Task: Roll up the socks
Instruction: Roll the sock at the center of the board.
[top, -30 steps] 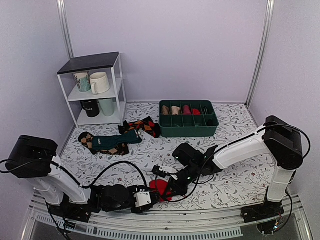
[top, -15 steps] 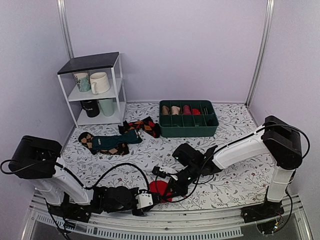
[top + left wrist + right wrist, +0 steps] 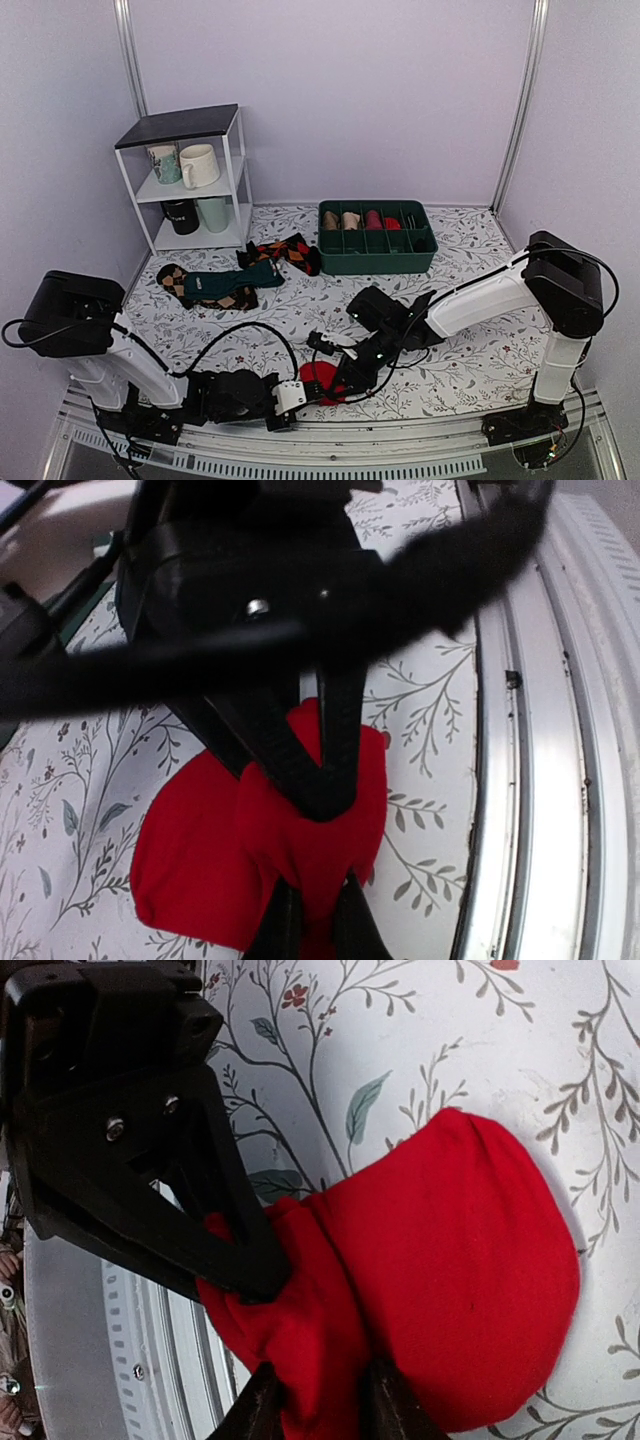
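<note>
The bright red socks (image 3: 318,379) lie bunched near the table's front edge, between the two grippers. My left gripper (image 3: 303,391) is shut on one end of the red socks (image 3: 300,860); its fingertips (image 3: 283,925) pinch the fabric at the bottom of the left wrist view. My right gripper (image 3: 340,381) is opening on the other side of the same bundle (image 3: 450,1270), its fingertips (image 3: 262,1405) loosening their hold on a fold. The two grippers face each other, and each one's fingers show in the other's wrist view. The rounded bulk of the socks rests on the floral cloth.
A green divided tray (image 3: 377,255) with rolled socks stands at the back. A dark teal sock (image 3: 228,281) and orange-and-black argyle socks (image 3: 285,252) lie at back left, beside a white shelf (image 3: 190,180) holding mugs. The metal table rail (image 3: 545,780) runs beside the socks.
My left gripper has barely moved but has closed on the red socks. My right gripper has barely shifted, but is opening to let go of the bundle.
</note>
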Motion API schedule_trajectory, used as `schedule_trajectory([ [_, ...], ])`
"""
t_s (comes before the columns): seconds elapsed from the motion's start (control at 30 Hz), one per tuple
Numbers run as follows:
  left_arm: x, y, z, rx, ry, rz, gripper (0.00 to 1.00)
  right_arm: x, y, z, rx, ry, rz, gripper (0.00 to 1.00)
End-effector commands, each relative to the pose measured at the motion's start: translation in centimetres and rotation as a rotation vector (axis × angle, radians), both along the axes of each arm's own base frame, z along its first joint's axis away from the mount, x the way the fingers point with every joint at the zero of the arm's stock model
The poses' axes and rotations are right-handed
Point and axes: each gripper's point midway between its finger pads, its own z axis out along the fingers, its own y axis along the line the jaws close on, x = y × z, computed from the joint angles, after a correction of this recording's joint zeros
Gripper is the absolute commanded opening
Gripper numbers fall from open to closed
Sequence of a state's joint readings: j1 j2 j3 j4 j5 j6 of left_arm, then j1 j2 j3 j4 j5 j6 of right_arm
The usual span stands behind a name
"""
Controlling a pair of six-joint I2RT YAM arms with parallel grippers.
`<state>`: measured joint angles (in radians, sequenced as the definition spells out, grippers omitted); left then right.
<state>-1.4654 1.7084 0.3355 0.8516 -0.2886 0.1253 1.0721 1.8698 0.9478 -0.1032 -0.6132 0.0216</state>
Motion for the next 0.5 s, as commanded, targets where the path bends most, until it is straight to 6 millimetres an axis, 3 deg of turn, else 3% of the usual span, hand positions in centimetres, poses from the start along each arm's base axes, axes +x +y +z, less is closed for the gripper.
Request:
schedule_trajectory([
  [0.0,-0.6,1.5,-2.3,0.050,0.175,0.004,0.00,1.5,-2.3,-1.4,-0.052,-0.146,-0.081,0.35],
  [0.17,-0.7,2.2,-3.3,0.067,0.318,0.008,0.00,4.1,-2.1,3.8,0.214,-0.455,-0.135,0.42],
  [0.27,-0.4,2.6,-3.9,0.078,0.392,0.027,0.00,3.6,-2.8,6.0,0.356,-0.597,-0.103,0.45],
  [0.47,0.0,3.1,-4.7,0.098,0.486,0.062,0.00,1.0,-3.4,5.9,0.448,-0.739,0.055,0.52],
])
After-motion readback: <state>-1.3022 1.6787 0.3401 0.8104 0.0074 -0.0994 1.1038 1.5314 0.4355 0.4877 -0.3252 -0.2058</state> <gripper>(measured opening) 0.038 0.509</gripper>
